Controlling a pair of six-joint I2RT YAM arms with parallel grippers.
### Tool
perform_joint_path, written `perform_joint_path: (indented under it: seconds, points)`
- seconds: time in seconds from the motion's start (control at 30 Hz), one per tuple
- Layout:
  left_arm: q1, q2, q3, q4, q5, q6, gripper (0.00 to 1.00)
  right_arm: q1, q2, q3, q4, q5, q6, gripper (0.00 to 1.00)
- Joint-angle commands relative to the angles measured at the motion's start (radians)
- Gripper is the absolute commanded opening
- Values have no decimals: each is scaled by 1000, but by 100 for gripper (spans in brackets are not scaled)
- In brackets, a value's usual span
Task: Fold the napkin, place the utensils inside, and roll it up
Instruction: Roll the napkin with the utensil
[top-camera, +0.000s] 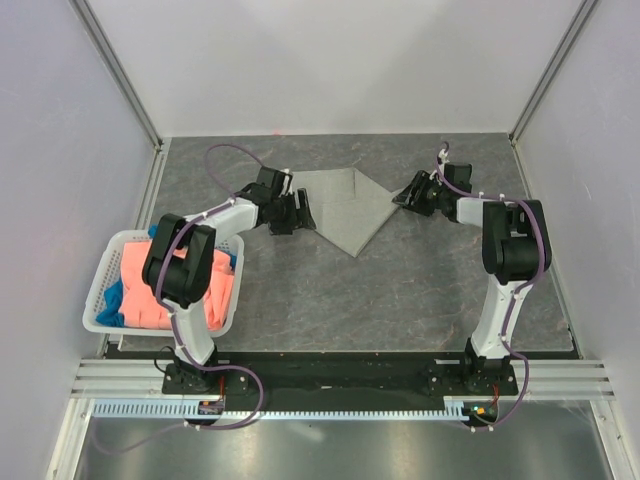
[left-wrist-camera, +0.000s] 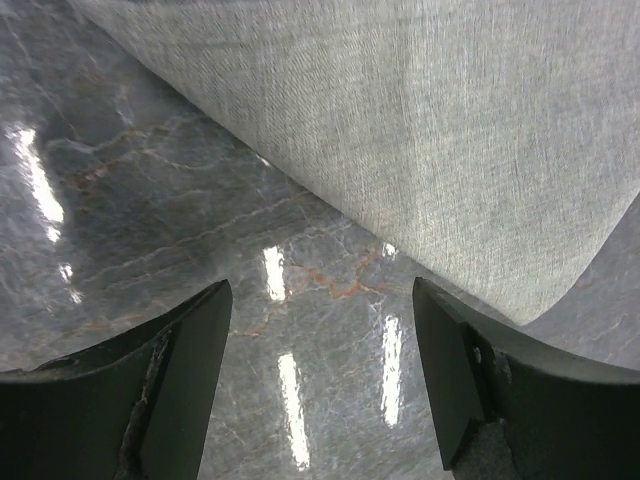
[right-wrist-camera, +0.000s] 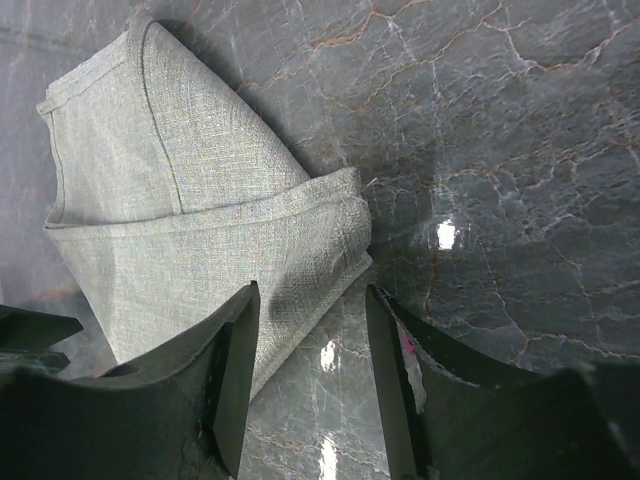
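Folding looks to be the step in hand. The napkin (top-camera: 347, 208) lies doubled on the table (top-camera: 300, 300), its edge just ahead of the left gripper (left-wrist-camera: 320, 300), whose jaws are released and empty. Its folded corner sits beneath the tips of the right gripper (right-wrist-camera: 310, 295), which is parted too and grasping nothing. No utensils are in view, so the next move likely calls for a corner pinch to fold again.

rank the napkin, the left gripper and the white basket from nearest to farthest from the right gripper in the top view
1. napkin, just to the left of the right gripper
2. left gripper, at the napkin's opposite, left edge
3. white basket, far left, beside the left arm's base
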Motion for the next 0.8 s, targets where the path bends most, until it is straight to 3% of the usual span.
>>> perform_joint_path:
  seconds: [0.0,0.17,0.33,0.47,0.77]
  points:
    - [15,-39,3,74,3,-13,79,17,33,3,-12,27,-4,54]
    - [35,17,9,115,6,-25,77,28,51,-5,-18,36,10,46]
    - [38,57,67,121,12,-15,76,49,68,-11,-11,38,36,16]
    - [38,34,73,120,29,-13,76,54,25,-66,8,62,71,3]
    - [37,-146,-46,97,73,-41,80,95,-249,-389,-6,205,177,0]
